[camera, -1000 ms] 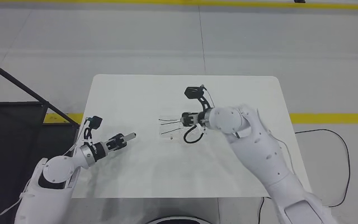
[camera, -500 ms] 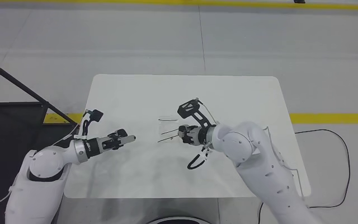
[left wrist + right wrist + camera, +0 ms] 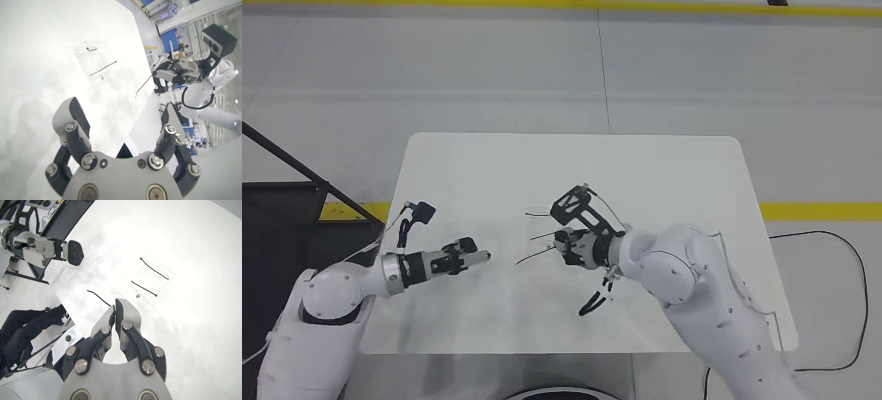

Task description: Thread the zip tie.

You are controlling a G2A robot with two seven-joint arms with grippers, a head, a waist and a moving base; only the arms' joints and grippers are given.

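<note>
My right gripper (image 3: 114,307) is shut on one end of a thin black zip tie (image 3: 98,297), held above the table with its free tail pointing toward the left arm. From above, that zip tie (image 3: 534,256) sticks out of the right gripper (image 3: 560,250) near the table's middle. My left gripper (image 3: 122,111) is open and holds nothing; it hovers over the table's left part (image 3: 482,257), facing the right gripper (image 3: 157,73) and the held zip tie (image 3: 142,86). Two more black zip ties (image 3: 154,268) (image 3: 144,288) lie on a clear plastic sheet (image 3: 166,283) on the table.
The white table (image 3: 672,180) has bare room at the back and right. A black frame and dark panel (image 3: 282,230) stand off the left edge. The clear sheet (image 3: 540,214) lies just behind the right gripper.
The right gripper lifted its zip tie higher and drew it back toward me and slightly left. The left gripper moved slightly right toward it.
</note>
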